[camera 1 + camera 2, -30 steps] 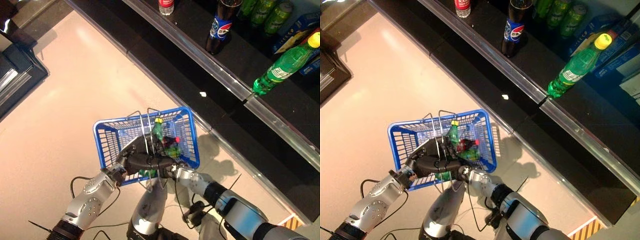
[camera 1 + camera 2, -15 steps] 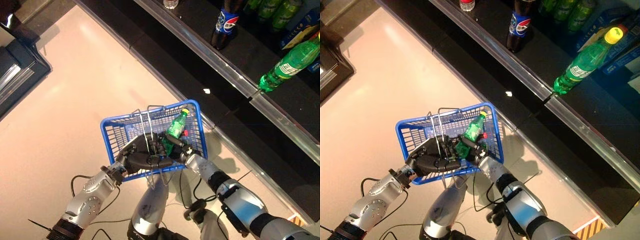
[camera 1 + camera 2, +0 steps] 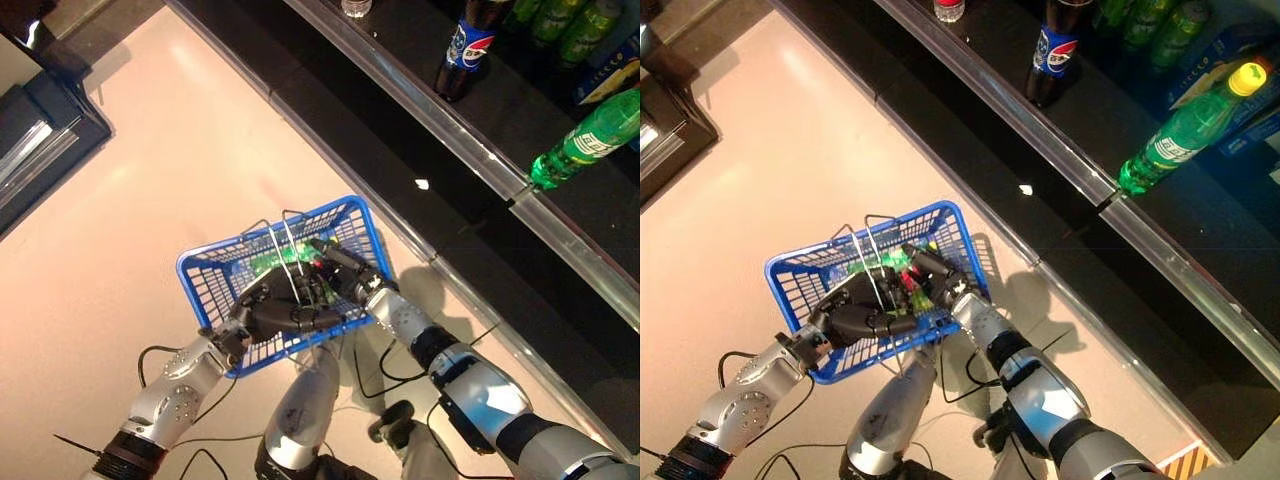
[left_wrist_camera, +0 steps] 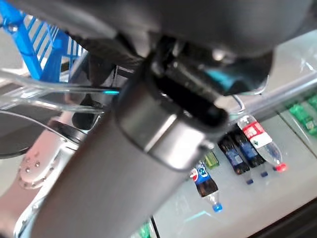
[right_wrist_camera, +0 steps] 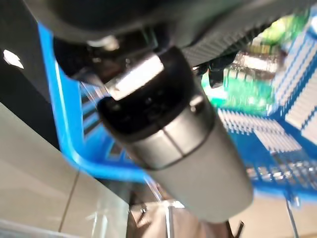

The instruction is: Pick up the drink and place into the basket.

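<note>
The blue basket (image 3: 215, 277) hangs in front of me, above the pale floor. My left hand (image 3: 283, 313) is shut on its thin wire handles (image 3: 283, 238). My right hand (image 3: 345, 270) reaches over the basket's right rim with its fingers stretched out inside. A green bottle (image 3: 266, 263) lies in the basket just past the fingertips, next to a red-capped drink (image 3: 908, 286). The green bottle also shows in the right wrist view (image 5: 246, 85), lying on the basket's floor apart from the hand.
A dark shelf with a metal front rail (image 3: 470, 150) runs across the upper right. On it stand a cola bottle (image 3: 462, 50), a tilted green bottle (image 3: 588, 140), green cans (image 3: 1150, 20) and a red-labelled bottle (image 3: 948, 8). A dark cabinet (image 3: 45, 125) stands at the far left.
My right hand has lowered the green bottle from upright above the rim down into the blue basket and no longer grips it. The basket has drifted a little left. The camera shifted slightly.
</note>
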You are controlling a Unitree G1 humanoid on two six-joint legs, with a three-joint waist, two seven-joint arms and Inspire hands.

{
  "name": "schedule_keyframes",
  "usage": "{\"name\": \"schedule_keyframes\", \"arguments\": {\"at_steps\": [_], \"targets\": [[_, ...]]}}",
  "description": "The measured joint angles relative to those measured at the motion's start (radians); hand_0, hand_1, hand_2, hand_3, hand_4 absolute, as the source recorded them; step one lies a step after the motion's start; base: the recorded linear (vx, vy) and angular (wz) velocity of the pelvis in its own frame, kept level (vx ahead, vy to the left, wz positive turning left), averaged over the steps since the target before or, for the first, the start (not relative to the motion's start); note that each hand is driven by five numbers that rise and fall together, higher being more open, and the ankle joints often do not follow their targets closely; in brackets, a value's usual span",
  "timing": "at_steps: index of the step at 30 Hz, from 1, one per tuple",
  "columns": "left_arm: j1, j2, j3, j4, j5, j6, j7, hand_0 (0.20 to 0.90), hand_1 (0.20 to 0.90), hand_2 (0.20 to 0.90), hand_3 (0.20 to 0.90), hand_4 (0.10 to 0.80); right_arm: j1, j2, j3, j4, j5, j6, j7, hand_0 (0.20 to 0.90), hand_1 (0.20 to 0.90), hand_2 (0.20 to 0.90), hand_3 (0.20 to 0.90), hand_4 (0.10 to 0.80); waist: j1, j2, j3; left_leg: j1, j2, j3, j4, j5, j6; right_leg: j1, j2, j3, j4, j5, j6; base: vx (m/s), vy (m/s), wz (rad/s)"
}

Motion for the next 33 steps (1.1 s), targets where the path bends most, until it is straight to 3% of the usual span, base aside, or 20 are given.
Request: {"name": "schedule_keyframes", "arguments": {"at_steps": [6,12,17,26,29,33], "targets": [[0.042,-0.003,0.011,0.026,-0.001,-0.004,0.000,0.300,0.300,0.300,0.200,0.100,0.127,-0.062,0.022,-0.158,-0.043,-0.009,0.103,0.900,0.900,0.900,0.900,0.800,-0.017,0.000,0.000,-0.018,0.009,0.000,0.011,0.000,0.000,-0.016,-0.001,-0.001,0.015,-0.001,-0.001,-0.007,0.005,0.01],[0.096,-0.018,0.040,0.087,-0.001,-0.036,0.001,0.300,0.300,0.300,0.200,0.100,0.335,-0.139,0.038,-0.463,-0.092,-0.055,0.159,0.900,0.900,0.900,0.900,0.800,-0.082,-0.003,0.001,-0.021,0.029,0.039,0.019,0.002,0.004,-0.034,0.005,0.023,0.022,0.002,-0.004,-0.009,-0.005,-0.09],[0.145,-0.092,0.099,0.139,-0.003,-0.092,0.002,0.300,0.300,0.300,0.200,0.100,0.482,-0.169,-0.003,-0.623,-0.157,-0.074,0.236,0.900,0.900,0.900,0.900,0.800,-0.138,-0.011,0.000,-0.012,0.052,0.073,0.019,0.002,0.002,-0.040,0.020,0.048,0.024,0.013,-0.008,-0.013,-0.034,-0.19],[0.185,-0.192,0.205,0.332,-0.078,-0.169,0.088,0.300,0.300,0.300,0.200,0.100,0.675,-0.217,-0.096,-0.760,-0.234,-0.077,0.400,0.900,0.900,0.900,0.900,0.800,-0.227,-0.063,-0.015,0.090,0.109,0.151,-0.020,-0.010,0.000,0.008,0.065,0.115,-0.021,0.036,-0.028,0.027,0.001,-0.28],[0.194,-0.259,0.260,0.458,-0.102,-0.218,0.116,0.300,0.300,0.300,0.200,0.100,0.735,-0.219,-0.133,-0.759,-0.266,-0.067,0.435,0.900,0.900,0.900,0.900,0.800,-0.259,-0.084,-0.029,0.147,0.133,0.188,-0.058,-0.008,-0.003,0.043,0.082,0.137,-0.063,0.055,-0.031,0.049,0.018,-0.39],[0.201,-0.301,0.334,0.631,-0.116,-0.255,0.126,0.300,0.300,0.300,0.200,0.100,0.809,-0.178,-0.225,-0.655,-0.311,-0.003,0.412,0.900,0.900,0.900,0.900,0.800,-0.312,-0.117,-0.107,0.197,0.160,0.238,-0.108,-0.005,-0.006,0.071,0.103,0.160,-0.123,0.084,-0.026,0.063,0.027,-0.31]]}}
